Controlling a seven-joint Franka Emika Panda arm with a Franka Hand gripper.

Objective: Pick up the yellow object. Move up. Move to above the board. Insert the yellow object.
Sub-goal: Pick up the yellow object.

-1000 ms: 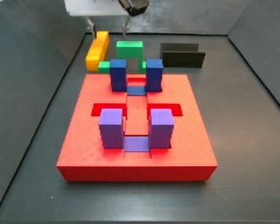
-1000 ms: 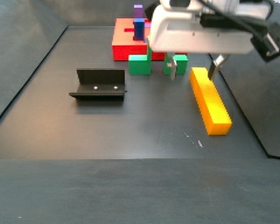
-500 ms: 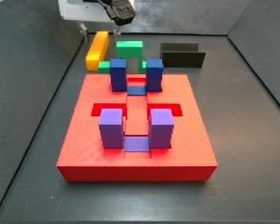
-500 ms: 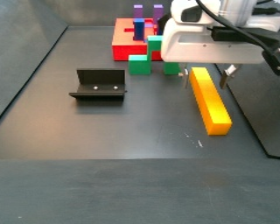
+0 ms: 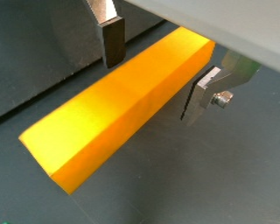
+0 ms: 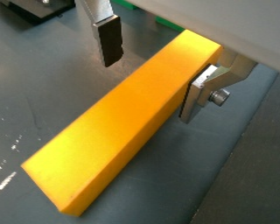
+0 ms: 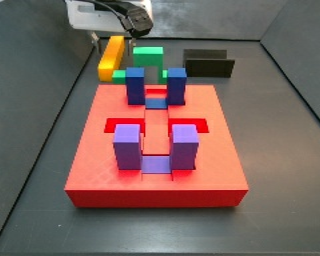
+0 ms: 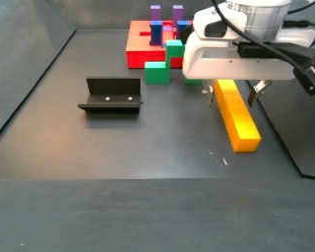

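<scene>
While the bar (image 5: pixel 122 101) lies flat on the floor, the gripper (image 5: pixel 164 66) straddles it, fingers (image 5: pixel 112 41) spread on either side, not pinching.

my tool (image 5: pixel 157 72): in both wrist views the upper parts of my silver plate fingers (image 6: pixel 106 37) are cut off by the frame; in a side view my fingertips show below the white wrist body (image 8: pixel 242 61).
long yellow-orange rectangular bar (image 8: pixel 235 116): its far end is hidden under my wrist body in that side view; in both wrist views one end runs under my camera housing.
large red square board (image 8: pixel 150 40): partly covered by my arm.
contact: my pads do not touch the bar's sides.
</scene>
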